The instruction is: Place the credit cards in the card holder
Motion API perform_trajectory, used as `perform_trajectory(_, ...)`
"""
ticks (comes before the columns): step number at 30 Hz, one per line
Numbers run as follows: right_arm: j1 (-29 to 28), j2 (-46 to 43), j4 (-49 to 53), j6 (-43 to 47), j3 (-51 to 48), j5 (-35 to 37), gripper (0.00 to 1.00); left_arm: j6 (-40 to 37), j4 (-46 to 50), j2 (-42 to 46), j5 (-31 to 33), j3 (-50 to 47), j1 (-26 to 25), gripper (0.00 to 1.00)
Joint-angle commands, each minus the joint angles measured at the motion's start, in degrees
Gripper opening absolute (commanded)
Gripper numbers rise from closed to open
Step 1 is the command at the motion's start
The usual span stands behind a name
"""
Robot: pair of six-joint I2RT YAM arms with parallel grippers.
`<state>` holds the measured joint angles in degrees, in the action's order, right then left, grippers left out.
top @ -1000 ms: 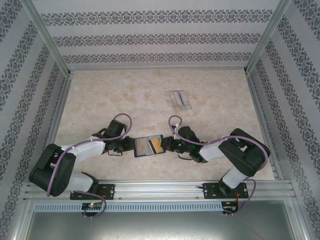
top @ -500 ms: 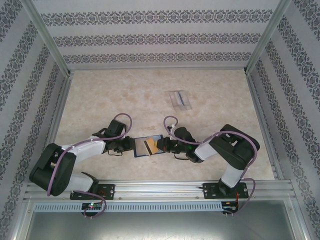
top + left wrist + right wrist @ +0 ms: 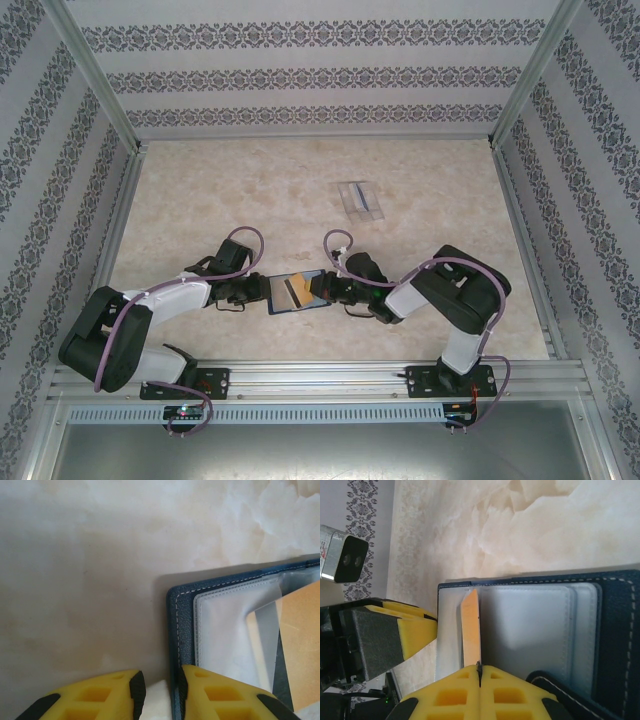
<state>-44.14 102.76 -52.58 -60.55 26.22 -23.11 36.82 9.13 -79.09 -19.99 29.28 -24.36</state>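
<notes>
Marble tabletop [image 3: 220,190] lies bare on the far side but for a small clear plastic item. Near me, my left gripper [image 3: 157,692] stands part open around the open card holder's left edge; my right gripper [image 3: 480,672] clamps an orange card [image 3: 471,630] edge-on above its sleeves.

Blk/wht arms, purple cables, yellow jaws.

Card holder [image 3: 180,630] in grained navy leather-like material with pale stitching, inner sleeves [image 3: 530,630] of cloudy smooth plastic, orange card [image 3: 471,630] thin and matt, gripper fingers [image 3: 465,690] of matt yellow plastic, table [image 3: 85,580] with smooth, faintly glossy marble-pattern surface
</notes>
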Motion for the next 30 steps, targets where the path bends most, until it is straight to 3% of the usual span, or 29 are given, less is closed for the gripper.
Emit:
perform_trajectory(1, -0.62, 1.19, -2.30, 0.28, 1.70, 1.75, 0.00, -0.17, -4.20, -6.44, -3.84, -2.56, -2.25, 0.31)
perform_trajectory(7, -1.65, 2.00, -4.45, -0.44, 1.07, 3.26, 0.00, -0.25, -4.29, -6.48, -3.91, -2.76, -2.19, 0.31)
perform_trajectory(23, -7.43, 3.25, -10.11, -3.93, -2.95, 16.19, 0.00, -0.17, -4.09, -6.26, -3.80, -2.83, -2.18, 0.31)
perform_trajectory(30, -8.44, 5.30, -12.44, -4.71, -2.20, 17.60, 0.00, -0.25, -4.07, -5.92, -3.78, -2.98, -2.24, 0.30)
